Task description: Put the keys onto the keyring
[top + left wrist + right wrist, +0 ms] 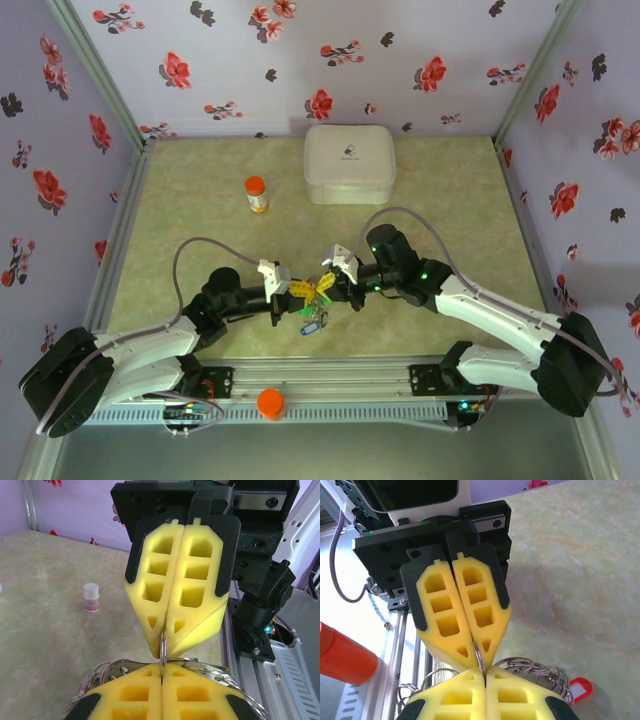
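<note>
My left gripper (290,288) and right gripper (336,280) meet tip to tip above the table's near middle. A small silver split ring (163,647) stands on edge between them. The left gripper (162,666) is shut on its lower edge, and the right gripper's yellow fingers (200,580) pinch its upper edge. From the right wrist, that ring (478,655) runs from my right gripper (484,672) into the left fingers (470,605). The keys (312,310) hang below in a bunch with red, green and blue tags. A thin grey arc (247,695) looks like part of the keyring.
More split rings (540,672) and a red tag (578,687) lie under the right fingers. An orange-capped bottle (257,194) and a white box (349,163) stand farther back. An orange cap (271,402) sits on the near rail. A small white vial (91,597) stands on the table.
</note>
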`<state>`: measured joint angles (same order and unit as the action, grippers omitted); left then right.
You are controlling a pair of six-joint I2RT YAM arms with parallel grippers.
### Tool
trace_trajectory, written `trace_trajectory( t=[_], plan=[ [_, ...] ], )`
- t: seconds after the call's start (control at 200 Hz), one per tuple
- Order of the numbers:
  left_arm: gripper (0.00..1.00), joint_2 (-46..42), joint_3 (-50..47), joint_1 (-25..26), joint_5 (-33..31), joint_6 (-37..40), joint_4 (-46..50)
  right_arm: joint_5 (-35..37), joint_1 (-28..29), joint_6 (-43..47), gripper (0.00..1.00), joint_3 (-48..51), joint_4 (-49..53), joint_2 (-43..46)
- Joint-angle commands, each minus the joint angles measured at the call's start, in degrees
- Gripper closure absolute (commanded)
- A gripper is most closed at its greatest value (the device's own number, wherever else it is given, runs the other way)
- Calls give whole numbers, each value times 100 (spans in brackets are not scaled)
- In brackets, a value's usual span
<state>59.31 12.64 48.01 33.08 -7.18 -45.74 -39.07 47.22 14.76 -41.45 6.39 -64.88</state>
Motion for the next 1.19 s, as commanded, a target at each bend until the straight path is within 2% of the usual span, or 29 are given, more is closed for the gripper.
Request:
trace_trajectory(
  t=[0.0, 0.09, 0.205, 0.29, 0.36, 0.445, 0.61, 0.85, 1.035, 1.075, 1.155, 1.19],
  plan=[
    [63, -73, 176, 29, 41, -77, -310, -326, 48, 279, 100, -381, 231, -49],
    [62, -351, 326, 24, -175, 141, 642, 28, 78, 794, 100, -720, 1120, -52],
    [71, -636, 853, 66, -325, 795, 2287, 819, 247, 1528, 100, -1291, 2399, -208],
    [73, -658, 1055, 93, -333, 1006, 2722, 1251, 406, 1845, 100, -1614, 2991, -374],
    [76, -612, 1125, 118, -308, 1032, 2711, 1594, 565, 1940, 100, -1804, 3159, -493],
    [81, -552, 1234, 214, -246, 1034, 2743, 1691, 674, 1986, 100, -1979, 3246, -575],
    [83, -398, 1336, 347, -241, 1147, 2875, 1438, 764, 1855, 100, -2030, 2940, -587],
    [100, -350, 1363, 376, -234, 1235, 2895, 1259, 740, 1719, 100, -1861, 2706, -525],
    [100, -412, 1143, 376, -197, 1105, 2494, 907, 415, 1264, 100, -1490, 2158, -158],
    [100, -451, 1008, 376, -216, 1022, 2181, 783, 299, 1092, 95, -1352, 1964, -48],
    [100, -453, 715, 376, -271, 756, 1307, 507, 103, 801, 75, -1037, 1577, 136],
    [100, -426, 590, 376, -284, 635, 906, 421, 70, 700, 71, -913, 1419, 199]
  ],
)
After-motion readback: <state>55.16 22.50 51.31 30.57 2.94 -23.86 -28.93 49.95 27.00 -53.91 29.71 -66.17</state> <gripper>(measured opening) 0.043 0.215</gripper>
